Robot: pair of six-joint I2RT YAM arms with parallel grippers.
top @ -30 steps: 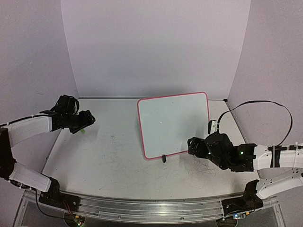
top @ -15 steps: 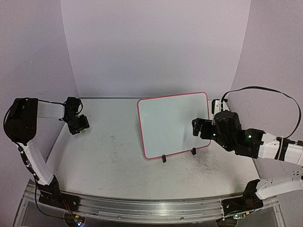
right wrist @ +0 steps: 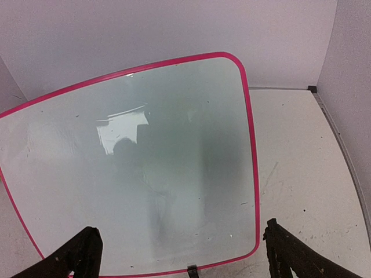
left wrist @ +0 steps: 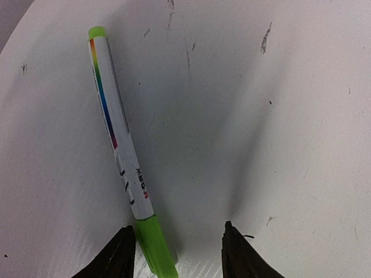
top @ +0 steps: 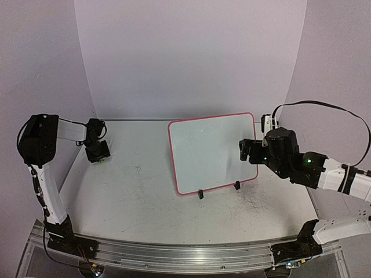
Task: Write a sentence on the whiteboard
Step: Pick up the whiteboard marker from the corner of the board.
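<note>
Grey counter (top: 145,197), scuffed and scribbled, with purple walls (top: 191,52) round three sides. Whiteboard (top: 211,152) sits right of centre toward the back, skewed. It has a pink rim, a pale surface with glare and faint smudges, and two black clip feet (top: 200,194) at its near edge.

Right arm (top: 336,176) reaches in from the right, black cable (top: 324,107) looping above it. Right jaws are wide open at the board's right edge, about halfway along that edge in the top view; can't tell if they touch the rim. In the right wrist view the board fills the space ahead of the jaws. Its lower edge spans the gap between the two fingertips (right wrist: 81,255): one tip covers the lower-left corner, the other sits just past the lower-right corner. The jaws are not closed on the board.

Left arm (top: 40,145) is folded up at the far left, wrist down over the back-left part of the counter, well apart from the board. Left jaws are partly open, low over the counter, straddling one end of a marker pen (left wrist: 119,145).

The pen lies flat on the counter, with a white barrel and a rainbow stripe. Its wide lime-green end is between the tips and its small lime end points away. The green end is against or just beside the left-hand tip in the wrist view, with a clear gap to the other tip. Not clamped.
</note>
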